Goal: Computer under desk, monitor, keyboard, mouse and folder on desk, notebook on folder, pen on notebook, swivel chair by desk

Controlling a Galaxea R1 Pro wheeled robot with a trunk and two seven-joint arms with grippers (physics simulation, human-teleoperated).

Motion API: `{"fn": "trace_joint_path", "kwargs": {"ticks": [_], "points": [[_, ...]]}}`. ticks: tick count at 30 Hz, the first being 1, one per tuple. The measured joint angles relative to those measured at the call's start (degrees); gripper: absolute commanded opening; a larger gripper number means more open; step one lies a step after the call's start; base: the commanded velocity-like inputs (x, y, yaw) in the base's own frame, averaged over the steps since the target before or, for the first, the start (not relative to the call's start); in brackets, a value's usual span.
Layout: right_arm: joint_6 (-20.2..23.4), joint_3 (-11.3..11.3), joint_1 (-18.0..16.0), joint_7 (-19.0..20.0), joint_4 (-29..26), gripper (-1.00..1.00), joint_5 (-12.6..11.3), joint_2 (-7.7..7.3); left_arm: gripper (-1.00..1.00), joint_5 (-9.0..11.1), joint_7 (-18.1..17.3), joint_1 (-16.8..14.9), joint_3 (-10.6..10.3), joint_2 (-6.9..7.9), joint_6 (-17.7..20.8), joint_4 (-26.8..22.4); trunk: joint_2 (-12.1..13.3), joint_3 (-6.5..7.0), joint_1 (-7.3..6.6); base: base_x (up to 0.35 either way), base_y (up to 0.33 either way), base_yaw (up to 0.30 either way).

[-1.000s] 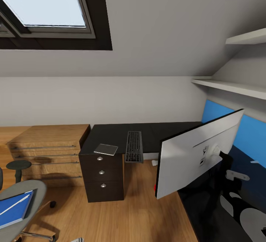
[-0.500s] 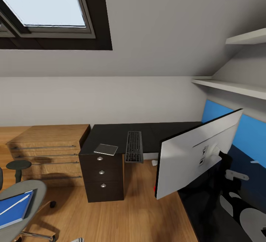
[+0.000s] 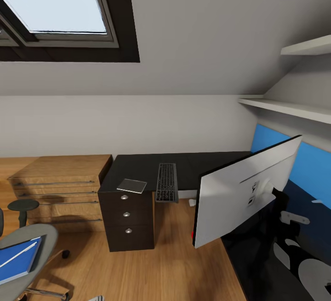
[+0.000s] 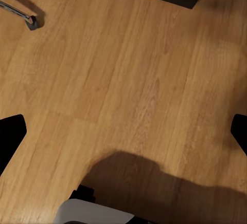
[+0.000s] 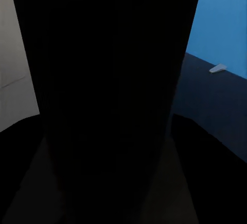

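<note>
Head view looks unchanged over the last second: the monitor (image 3: 243, 190) still tilts in the air in my right gripper, keyboard (image 3: 167, 182) and notebook (image 3: 132, 185) rest on the bench, folder (image 3: 17, 258) on the swivel chair (image 3: 27, 246) (nothing progressing). The left end effector's state, I cannot tell.

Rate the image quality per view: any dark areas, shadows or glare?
Head view: evenly lit and sharp, bright skylight, no glare on the monitor. Left wrist view: broad soft shadow across the floor. Right wrist view: mostly black, something dark up close, blue panel at one edge.
</note>
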Motion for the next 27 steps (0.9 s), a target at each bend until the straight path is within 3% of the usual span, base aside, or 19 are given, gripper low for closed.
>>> {"fn": "trace_joint_path", "kwargs": {"ticks": [22, 27], "points": [[0.1, -0.2, 0.0, 0.0, 0.0, -1.0, 0.5, 0.1, 1.0, 0.0, 0.0, 0.0, 0.1, 0.0, 0.0, 0.1, 0.0, 0.01, 0.0, 0.0, 0.0, 0.0], [0.0, -0.1, 0.0, 0.0, -0.1, -1.0, 0.3, 0.15, 1.0, 0.0, 0.0, 0.0, 0.0, 0.0, 0.0, 0.1, 0.0, 0.0, 0.04, -0.314, 0.0, 0.0]]}}
